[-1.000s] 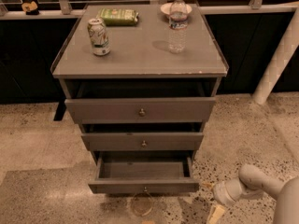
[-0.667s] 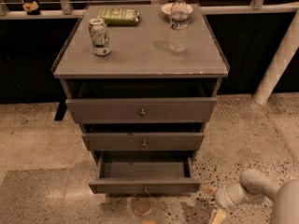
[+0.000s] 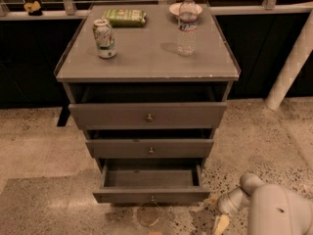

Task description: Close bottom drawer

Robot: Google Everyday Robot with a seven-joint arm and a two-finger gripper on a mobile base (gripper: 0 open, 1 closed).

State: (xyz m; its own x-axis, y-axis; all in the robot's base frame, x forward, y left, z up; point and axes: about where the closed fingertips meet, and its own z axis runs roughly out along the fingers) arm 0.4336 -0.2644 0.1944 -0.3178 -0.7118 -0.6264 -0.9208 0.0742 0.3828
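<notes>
Not much has changed. The tool [image 3: 221, 223] hangs low over the floor [image 3: 44, 146], at the bottom right of the view, and it has slid a tiny bit to the left since a second ago, so it is a bit nearer the cabinet. More of the big white arm [image 3: 274, 207] shows in the corner now. The tool is open.

The bottom drawer [image 3: 151, 196] is up and to the left of the tool. It is pulled out, and you can see its bare inside. Its front has not moved from the earlier view, so the job has not really started. The tool is near the drawer's right corner but not touching it. I think it needs to get in front of the drawer and push it in.

The middle drawer [image 3: 150, 149] and the top drawer [image 3: 148, 115] sit higher, further up from the tool. Both stick out a little, same as before. The can [image 3: 104, 38] and the bottle [image 3: 187, 26] stand on the worktop [image 3: 146, 58], far above the tool — they have not moved.
</notes>
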